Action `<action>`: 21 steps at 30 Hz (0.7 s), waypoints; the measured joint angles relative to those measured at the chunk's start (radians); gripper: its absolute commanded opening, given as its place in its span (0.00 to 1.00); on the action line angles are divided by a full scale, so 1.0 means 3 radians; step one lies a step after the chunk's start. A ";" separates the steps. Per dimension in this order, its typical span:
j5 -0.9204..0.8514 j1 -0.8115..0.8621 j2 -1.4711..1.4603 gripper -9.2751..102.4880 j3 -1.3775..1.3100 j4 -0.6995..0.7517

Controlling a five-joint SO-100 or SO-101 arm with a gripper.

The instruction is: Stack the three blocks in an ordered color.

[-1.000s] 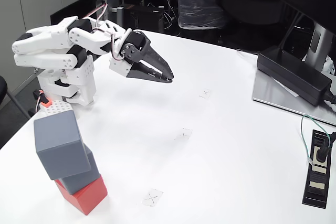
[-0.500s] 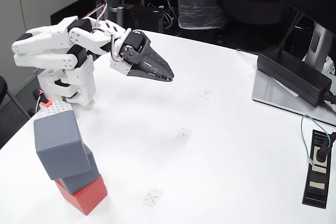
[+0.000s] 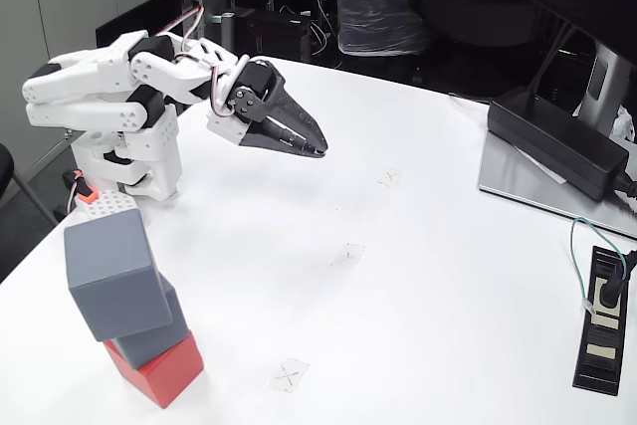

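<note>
In the fixed view the three blocks stand as one stack at the lower left of the white table. A red block (image 3: 162, 373) is at the bottom, a grey block (image 3: 159, 330) rests on it, and a larger-looking grey block (image 3: 109, 271) sits on top, skewed and overhanging to the left. My gripper (image 3: 318, 148) hangs above the table at the upper left, well away from the stack, its black fingers closed together to a point with nothing between them. The white arm is folded back over its base.
A black power brick (image 3: 562, 141) lies on a grey plate at the right edge. A black power strip (image 3: 605, 323) with a plugged cable sits at the lower right. Small tape crosses (image 3: 289, 374) mark the table. The arm's base (image 3: 129, 161) stands behind the stack.
The gripper's wrist has rolled slightly back and forth in place; its tip stays at about the same spot. The stack has not moved.
</note>
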 measured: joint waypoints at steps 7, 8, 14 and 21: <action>0.0000 0.0005 0.0000 0.08 0.0000 0.0000; 0.0010 0.0005 0.0000 0.08 0.0000 0.0000; 0.0184 0.0005 0.0000 0.08 0.0000 0.0000; 0.0184 0.0005 0.0000 0.08 0.0000 0.0000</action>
